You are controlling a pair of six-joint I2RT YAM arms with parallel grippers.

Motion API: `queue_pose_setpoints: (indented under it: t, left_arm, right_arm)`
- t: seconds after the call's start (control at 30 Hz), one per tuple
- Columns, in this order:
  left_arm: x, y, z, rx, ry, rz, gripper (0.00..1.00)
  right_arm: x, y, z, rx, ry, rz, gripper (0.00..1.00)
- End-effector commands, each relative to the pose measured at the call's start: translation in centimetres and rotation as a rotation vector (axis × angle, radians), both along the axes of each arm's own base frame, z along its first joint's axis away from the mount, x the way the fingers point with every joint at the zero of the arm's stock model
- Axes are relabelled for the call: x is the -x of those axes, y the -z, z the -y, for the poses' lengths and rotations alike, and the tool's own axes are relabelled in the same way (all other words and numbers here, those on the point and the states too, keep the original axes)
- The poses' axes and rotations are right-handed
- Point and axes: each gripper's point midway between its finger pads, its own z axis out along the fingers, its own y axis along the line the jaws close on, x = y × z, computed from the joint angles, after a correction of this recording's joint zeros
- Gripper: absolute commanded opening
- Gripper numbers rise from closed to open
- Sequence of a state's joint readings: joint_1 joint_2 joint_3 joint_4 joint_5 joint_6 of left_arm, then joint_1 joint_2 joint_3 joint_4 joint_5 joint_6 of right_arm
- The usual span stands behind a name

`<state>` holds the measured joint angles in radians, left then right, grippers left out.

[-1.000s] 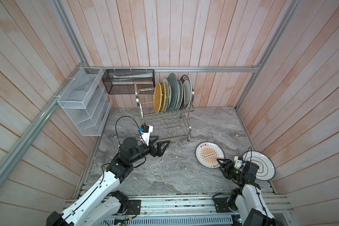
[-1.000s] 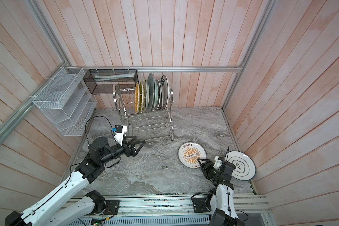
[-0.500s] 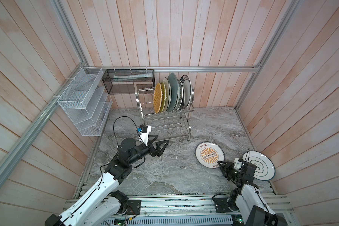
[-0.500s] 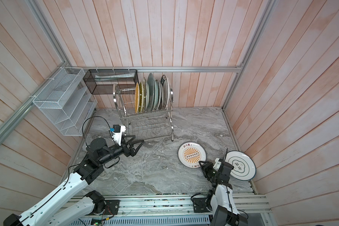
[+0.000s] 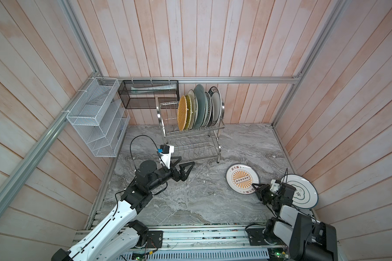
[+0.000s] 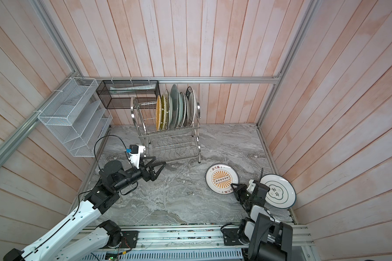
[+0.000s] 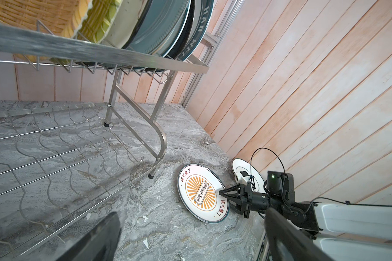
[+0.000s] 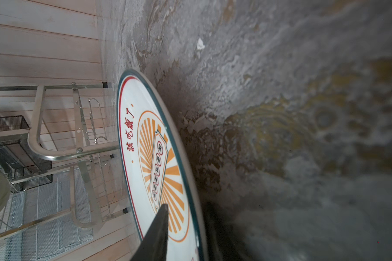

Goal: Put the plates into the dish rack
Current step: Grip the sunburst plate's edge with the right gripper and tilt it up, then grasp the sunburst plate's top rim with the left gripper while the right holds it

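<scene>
Right gripper stands narrow and low to the marble tabletop. One finger lies on the face of the sunburst plate and the other is tucked under its near rim, so it looks pinched on that edge. A plate lying flat gives no other hold, so I judge the rim to be the only way in. The low, near-level approach suits sliding a finger beneath.

Just behind the wrist lies the blue-ringed plate, tilted up against the side wall and not touched. Ahead of the fingertips, past the sunburst plate, stands the dish rack. Its near foot is close to the plate's far edge but apart from it. On its top tier the racked plates stand on edge between the prongs, crowded toward the end on this gripper's side, which leaves open slots at the other end. Farthest across, the left gripper hangs wide and empty before the lower tier, likely placed to take or steady a plate.
</scene>
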<state>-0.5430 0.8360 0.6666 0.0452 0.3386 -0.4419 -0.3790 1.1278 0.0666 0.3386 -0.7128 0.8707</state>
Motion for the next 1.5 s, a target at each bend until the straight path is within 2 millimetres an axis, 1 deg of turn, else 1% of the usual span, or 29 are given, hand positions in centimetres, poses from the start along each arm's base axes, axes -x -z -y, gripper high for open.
queue_pose_setpoints:
  t: [0.0,0.1,0.13,0.2,0.3,0.37,0.4,0.5,0.63,0.7,0.87,0.9,1.0,1.1,1.17,1.23,1.33,1.47]
  left_arm:
    - [0.0,0.4,-0.3,0.012,-0.012,-0.007,1.0]
    - [0.5,0.7,0.1,0.019,0.02,-0.011,1.0]
    - [0.8,0.9,0.3,0.024,0.04,-0.011,1.0]
    - [1.4,1.0,0.7,0.039,0.083,-0.008,1.0]
    - [2.5,1.0,1.6,0.09,0.159,-0.006,1.0]
    - [3.4,1.2,2.5,0.119,0.212,0.005,1.0]
    - [3.7,1.4,3.3,0.114,0.233,0.021,1.0]
    - [5.6,2.4,6.8,0.019,0.306,0.104,1.0]
    - [7.7,4.1,11.6,-0.173,0.369,0.297,1.0]
    - [8.3,5.1,13.8,-0.299,0.386,0.408,1.0]
    - [8.3,7.9,18.2,-0.583,0.383,0.674,1.0]
    - [8.3,8.7,19.0,-0.639,0.396,0.723,1.0]
    - [7.5,9.6,21.1,-0.72,0.384,0.812,0.99]
    - [6.7,10.6,22.7,-0.771,0.377,0.878,0.95]
    - [6.0,11.2,23.7,-0.806,0.361,0.91,0.91]
    - [5.5,11.7,24.7,-0.835,0.362,0.933,0.83]
    - [4.8,13.0,25.8,-0.896,0.379,0.94,0.71]
    - [4.3,14.0,26.9,-0.914,0.374,0.953,0.6]
  right_arm:
    - [0.8,1.9,0.1,0.008,0.011,-0.075,0.17]
    - [0.6,1.9,-0.1,-0.004,-0.002,-0.071,0.02]
    - [0.6,1.9,-0.1,-0.001,-0.005,-0.069,0.0]
    - [0.4,1.5,0.1,0.021,-0.005,-0.063,0.0]
    - [-0.1,0.3,0.5,0.052,-0.003,-0.038,0.0]
    - [-0.4,-0.9,0.7,0.061,0.001,-0.017,0.0]
    - [-0.5,-1.5,0.7,0.061,0.0,-0.011,0.0]
    - [-0.9,-3.4,0.1,0.051,-0.025,0.012,0.0]
    - [-1.2,-5.6,-0.8,0.037,-0.055,0.012,0.0]
    - [-1.2,-6.7,-1.1,0.044,-0.056,0.0,0.0]
    - [-0.5,-8.1,-1.4,0.081,-0.028,-0.094,0.0]
    - [-0.3,-8.3,-1.6,0.08,-0.03,-0.107,0.0]
    - [-0.1,-9.3,-2.1,0.075,-0.029,-0.111,0.0]
    - [0.0,-10.2,-2.4,0.079,-0.019,-0.111,0.0]
    - [0.1,-10.8,-2.5,0.076,-0.017,-0.108,0.0]
    - [0.2,-11.3,-2.7,0.074,-0.019,-0.11,0.0]
    - [0.3,-12.1,-2.8,0.077,-0.018,-0.1,0.0]
    - [0.4,-12.6,-3.1,0.071,-0.024,-0.087,0.0]
